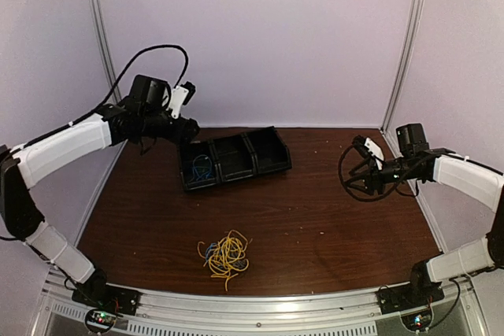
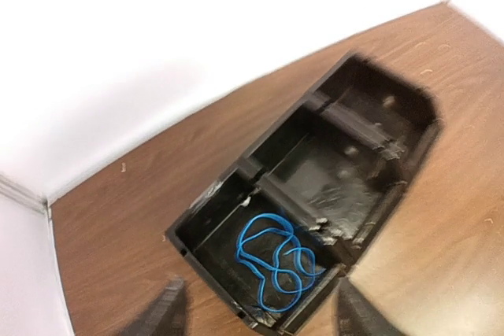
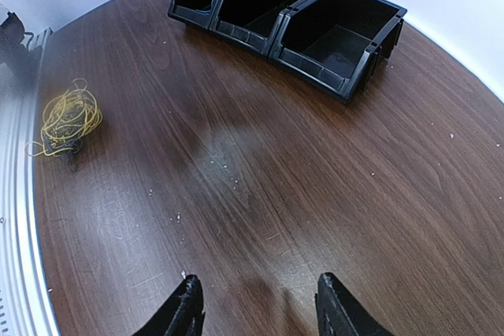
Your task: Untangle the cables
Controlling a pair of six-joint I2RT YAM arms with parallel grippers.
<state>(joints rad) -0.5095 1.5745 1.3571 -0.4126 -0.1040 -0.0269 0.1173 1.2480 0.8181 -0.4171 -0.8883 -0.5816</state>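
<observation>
- Left gripper [image 1: 187, 128], spread wide and empty, moving fast, well above the left-end compartment of the bin [image 1: 272, 169]; fingers [image 2: 169, 308] seen apart at the bottom of the wrist view, touching nothing.
- Right gripper [image 3: 260, 308], moderately spread and likewise empty, hovering over bare wood at the right of the counter [image 1: 331, 226], well apart from any cable.
- Counter: dark wood, carrying everything listed below.
- Bin: black, three compartments in a row, set toward the far side, left of centre; nothing visible in the middle and right-end compartments.
- Tangled bundle [image 1: 224, 253]: mostly yellow loops with a few blue-grey strands on one side, lying near the front edge, well apart from the bin and from both grippers.
- Blue cable [image 2: 276, 261]: loose coil lying on the floor of the left-end compartment, clear of the fingers.
- Step in hand, as judged: depositing the blue cable, apparently all but complete. To finish well, keep the gripper wide and clear of the cable, so that no loop catches a fingertip and rides out over the rim.
- Likely next, also as judged: hold the bundle down with one gripper, take a single outer strand with the other, and draw slowly and low; stop and regrip if the whole bundle starts to drag.
</observation>
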